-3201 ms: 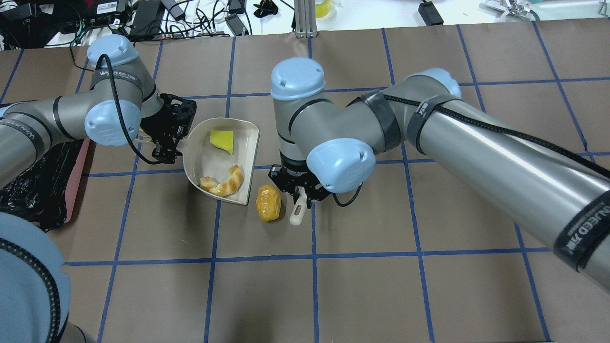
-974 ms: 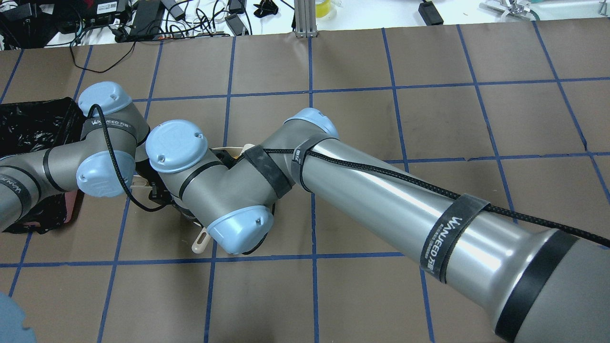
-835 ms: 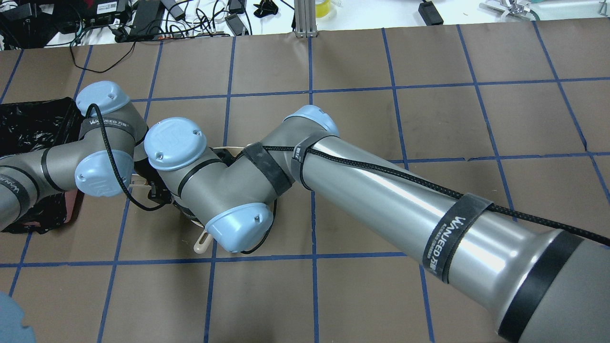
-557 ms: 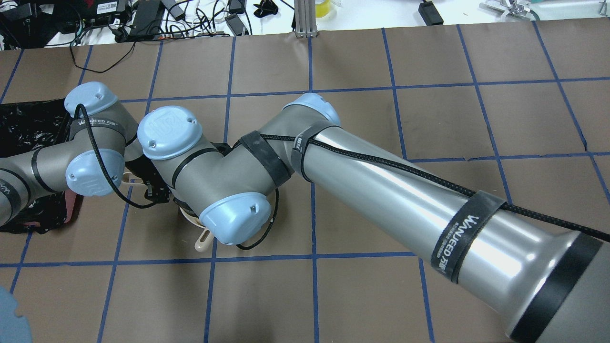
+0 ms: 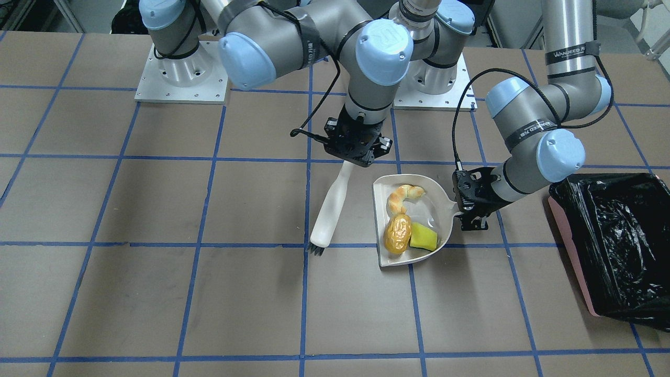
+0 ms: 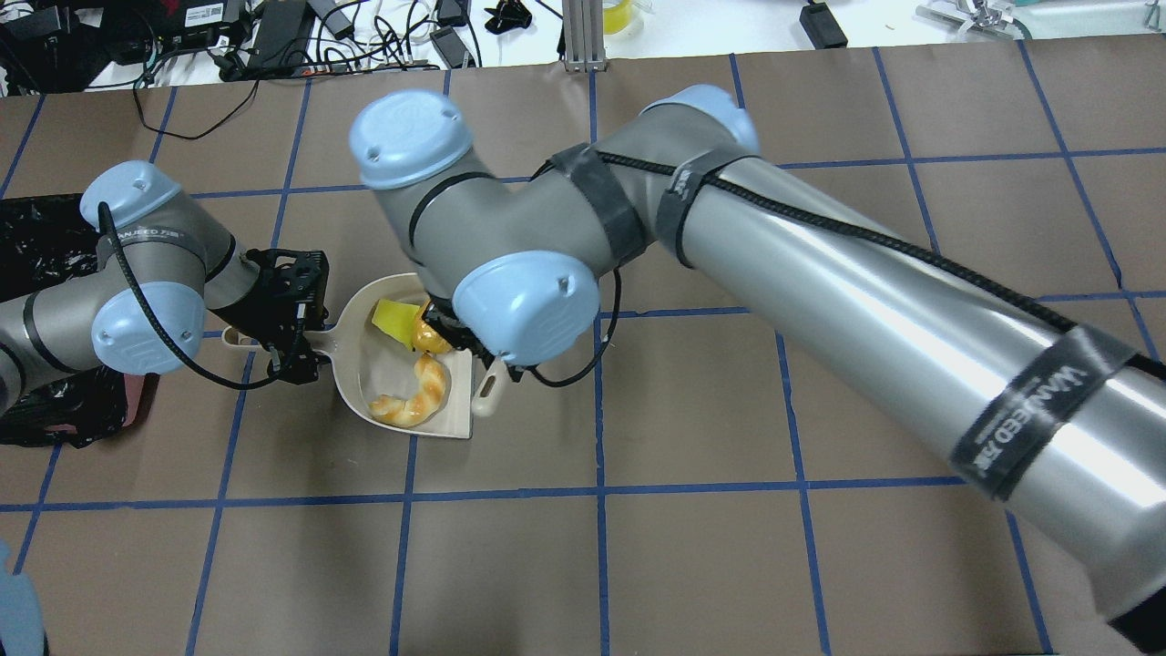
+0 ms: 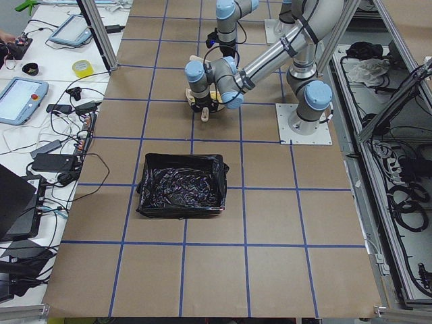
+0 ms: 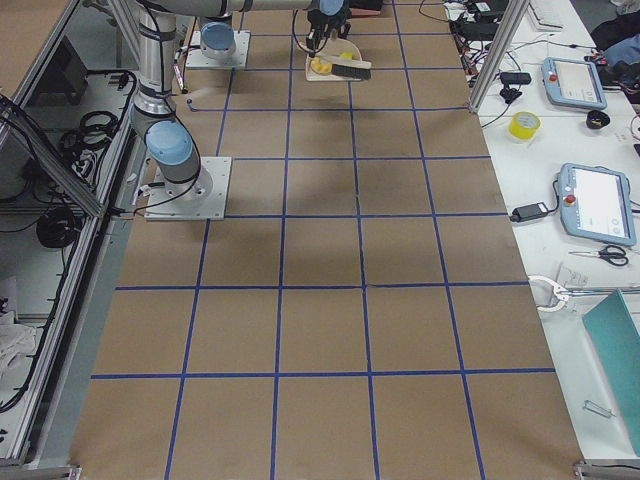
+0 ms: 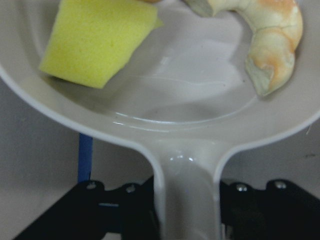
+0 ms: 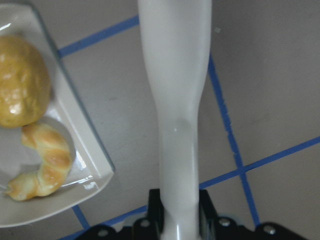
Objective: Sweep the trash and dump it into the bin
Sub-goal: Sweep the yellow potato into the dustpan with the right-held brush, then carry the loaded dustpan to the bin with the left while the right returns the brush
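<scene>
The off-white dustpan [image 5: 437,209] lies flat on the table. It holds all the trash: the golden-brown bread roll [image 5: 398,234], the twisted tan pastry [image 5: 404,195] and the yellow-green sponge wedge [image 5: 423,238]. My left gripper [image 5: 463,207] is shut on the dustpan's handle [image 9: 187,190]. My right gripper [image 5: 356,149] is shut on the white brush [image 5: 332,212], which is held up in the air just beside the pan's open edge. The left wrist view shows the sponge [image 9: 95,42] and pastry [image 9: 272,45]. The right wrist view shows the roll [image 10: 22,87]. The pink bin [image 5: 568,251] with its black bag [image 5: 617,246] stands beyond my left arm.
The table is brown paper with a blue tape grid. The arm bases [image 5: 180,78] are bolted at the robot's side. In the overhead view cables and devices [image 6: 273,36] lie past the far edge, and my right arm [image 6: 820,273] covers much of the middle.
The bread roll, on the table beside the pan 3.2 s ago, now lies in the dustpan. My right arm has drawn the brush back off the pan. The pan and left arm have shifted back toward me.
</scene>
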Controlling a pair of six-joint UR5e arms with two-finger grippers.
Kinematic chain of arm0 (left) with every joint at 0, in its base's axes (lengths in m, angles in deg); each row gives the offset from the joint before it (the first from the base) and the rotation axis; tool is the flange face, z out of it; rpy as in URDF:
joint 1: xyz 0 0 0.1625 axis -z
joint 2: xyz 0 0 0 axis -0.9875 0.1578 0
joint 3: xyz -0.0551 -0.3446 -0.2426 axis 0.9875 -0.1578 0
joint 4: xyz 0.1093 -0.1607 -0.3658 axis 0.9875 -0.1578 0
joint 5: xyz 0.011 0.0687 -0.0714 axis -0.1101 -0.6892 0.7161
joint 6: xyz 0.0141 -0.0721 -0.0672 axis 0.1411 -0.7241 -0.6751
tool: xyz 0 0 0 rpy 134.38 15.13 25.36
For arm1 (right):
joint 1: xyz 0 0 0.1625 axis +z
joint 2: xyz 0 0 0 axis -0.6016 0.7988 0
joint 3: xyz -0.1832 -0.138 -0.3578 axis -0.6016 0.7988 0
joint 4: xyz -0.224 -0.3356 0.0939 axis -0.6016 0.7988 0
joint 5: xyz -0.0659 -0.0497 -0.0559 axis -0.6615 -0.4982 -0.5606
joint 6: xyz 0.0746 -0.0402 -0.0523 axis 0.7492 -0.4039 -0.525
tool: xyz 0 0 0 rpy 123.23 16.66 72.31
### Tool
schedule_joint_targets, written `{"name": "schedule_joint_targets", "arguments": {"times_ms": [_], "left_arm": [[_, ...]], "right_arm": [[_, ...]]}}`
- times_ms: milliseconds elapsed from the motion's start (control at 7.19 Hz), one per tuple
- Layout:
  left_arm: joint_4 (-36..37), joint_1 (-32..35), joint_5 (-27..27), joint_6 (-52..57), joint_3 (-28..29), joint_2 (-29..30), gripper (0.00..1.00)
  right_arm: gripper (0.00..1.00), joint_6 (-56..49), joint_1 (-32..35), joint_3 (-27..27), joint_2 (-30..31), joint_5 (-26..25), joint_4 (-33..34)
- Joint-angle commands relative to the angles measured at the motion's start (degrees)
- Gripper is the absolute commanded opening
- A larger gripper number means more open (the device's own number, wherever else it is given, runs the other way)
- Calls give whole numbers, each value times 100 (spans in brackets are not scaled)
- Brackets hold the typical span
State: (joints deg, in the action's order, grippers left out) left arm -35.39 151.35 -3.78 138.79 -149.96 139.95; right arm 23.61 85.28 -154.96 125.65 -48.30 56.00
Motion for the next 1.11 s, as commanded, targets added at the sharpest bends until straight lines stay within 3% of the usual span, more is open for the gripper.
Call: {"name": "schedule_joint_targets", "arguments": {"times_ms": [0,278,418,696,974], "left_arm": [[-188,-503,612,189,24,41,0],[-197,-565,631,190,103,-12,0],[-685,-722,848,190,417,-12,0],[-2402,-1179,1061,312,1626,-21,0],[-3506,-1758,1254,330,2517,-47,0]], "right_arm": [[0,-1469,-1217,-17,410,-16,-478],[0,-2717,-2473,-17,553,-33,-761],[0,-3411,-3001,-25,562,-94,-770],[0,-4782,-3907,-25,535,-253,-744],[0,-5690,-4551,-139,343,-236,-639]]}}
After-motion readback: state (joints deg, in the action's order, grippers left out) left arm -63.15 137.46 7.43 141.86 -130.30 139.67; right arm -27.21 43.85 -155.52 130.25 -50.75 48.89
